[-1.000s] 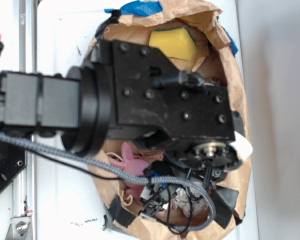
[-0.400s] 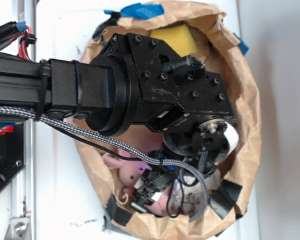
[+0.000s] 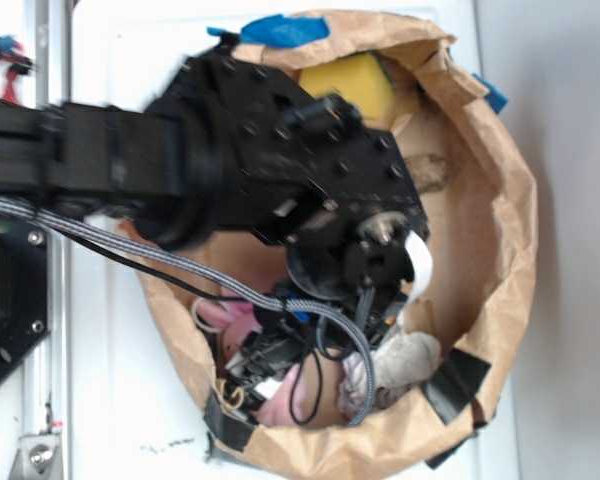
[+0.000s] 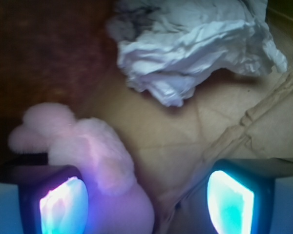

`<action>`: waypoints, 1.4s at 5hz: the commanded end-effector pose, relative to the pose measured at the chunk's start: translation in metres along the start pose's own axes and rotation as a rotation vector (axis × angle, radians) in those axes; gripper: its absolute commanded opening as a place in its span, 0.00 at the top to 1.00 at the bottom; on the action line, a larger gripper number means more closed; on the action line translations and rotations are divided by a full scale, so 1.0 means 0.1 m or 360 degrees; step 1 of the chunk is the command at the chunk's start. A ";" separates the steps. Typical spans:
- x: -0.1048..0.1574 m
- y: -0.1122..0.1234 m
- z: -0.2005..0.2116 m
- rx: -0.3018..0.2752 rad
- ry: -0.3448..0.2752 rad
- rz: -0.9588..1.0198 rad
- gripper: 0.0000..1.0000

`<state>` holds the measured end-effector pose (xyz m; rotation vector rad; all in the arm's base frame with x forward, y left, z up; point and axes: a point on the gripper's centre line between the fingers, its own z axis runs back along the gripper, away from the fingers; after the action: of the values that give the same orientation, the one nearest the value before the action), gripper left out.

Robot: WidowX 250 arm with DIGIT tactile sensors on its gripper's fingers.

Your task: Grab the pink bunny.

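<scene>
A: So, where is the pink bunny?

B: In the wrist view it lies at about 7 o'clock, a soft, fuzzy plush lump on the creased brown paper floor of the bag. In the exterior view only a bit of it shows, at roughly 7 o'clock inside the bag, under the black arm and its braided cable.

A: And the gripper?

B: Its jaws stand apart, released. The two pads glow pale blue at the bottom edge of the wrist view. The left-hand pad sits against the bunny's plush, which bulges beside and above it; the right-hand pad is over bare paper. Nothing is pinched between them.

A: What else is in there?

B: A wrinkly white wad of paper at 12 to 1 o'clock in the wrist view, well apart from the bunny. Seen from outside, it lies at about 5 o'clock in the bag. A yellow sponge block rests at 12 o'clock against the bag's wall.

A: The bag itself?

B: Crumpled brown paper, rim rolled open, fixed with blue tape at the top and black tape at the bottom, on a white tabletop.
</scene>
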<state>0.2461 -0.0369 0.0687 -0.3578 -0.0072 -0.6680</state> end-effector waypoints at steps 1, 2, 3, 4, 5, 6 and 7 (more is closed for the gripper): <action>0.01 -0.01 0.43 0.0038 -0.0184 -0.0020 0.00; 0.03 0.02 0.29 0.0084 -0.0127 -0.0060 0.00; 0.07 0.04 0.16 0.0133 -0.0081 -0.0072 0.00; 0.09 0.00 0.14 0.0118 -0.0079 -0.0099 0.00; 0.09 -0.04 0.17 0.0090 -0.0095 -0.0120 0.00; 0.07 -0.06 0.18 0.0069 -0.0089 -0.0153 0.00; 0.04 -0.09 0.13 0.0105 -0.0054 -0.0194 0.00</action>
<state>0.2470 -0.0342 0.0681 -0.3252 -0.0359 -0.7391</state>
